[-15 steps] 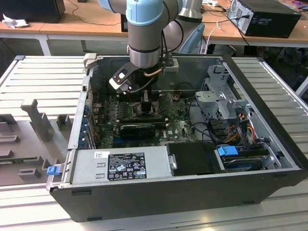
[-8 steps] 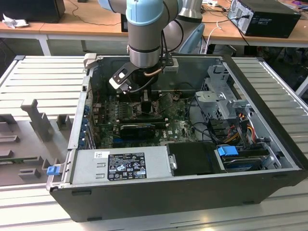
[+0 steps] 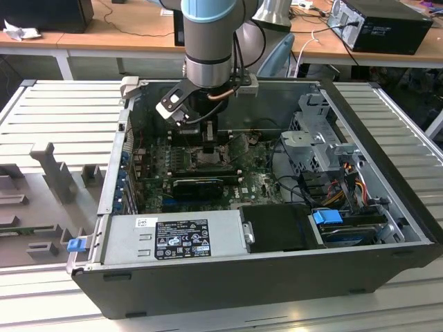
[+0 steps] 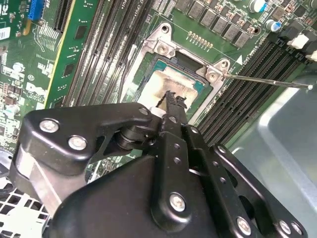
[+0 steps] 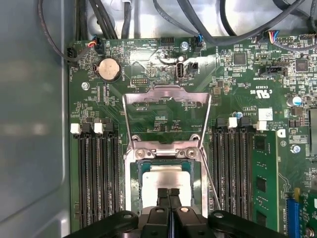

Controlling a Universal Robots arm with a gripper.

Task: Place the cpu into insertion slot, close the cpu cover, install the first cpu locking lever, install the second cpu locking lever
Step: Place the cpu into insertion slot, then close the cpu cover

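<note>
**Shut tool on seated cpu, cover up**

Tool (image 5: 168,192) fingers pressed together, nothing pinched, tips on or just above the pale face of the cpu (image 5: 166,177) in both wrist views. cpu flat inside the insertion slot (image 5: 137,169), dark border all round it. cpu cover (image 5: 168,92) tilted up off the slot at its hinge, green board visible through the cut-out, in the first wrist view. Thin locking lever (image 4: 267,81) unlatched, lying free across the memory slots (image 4: 237,99), in the second wrist view. Green motherboard (image 5: 237,79) with white printed lettering, too small to trust. Round coin cell (image 5: 109,69) beyond the raised cover.

Exterior view: arm (image 3: 211,41) straight down from above, wrist inside the open computer case (image 3: 242,280), tool low over the middle of the board. Black-and-white label (image 3: 181,238) on the grey power supply (image 3: 225,234) by the case's near wall, print not legible. Case on its side on the slatted grey surface (image 3: 62,117).
</note>
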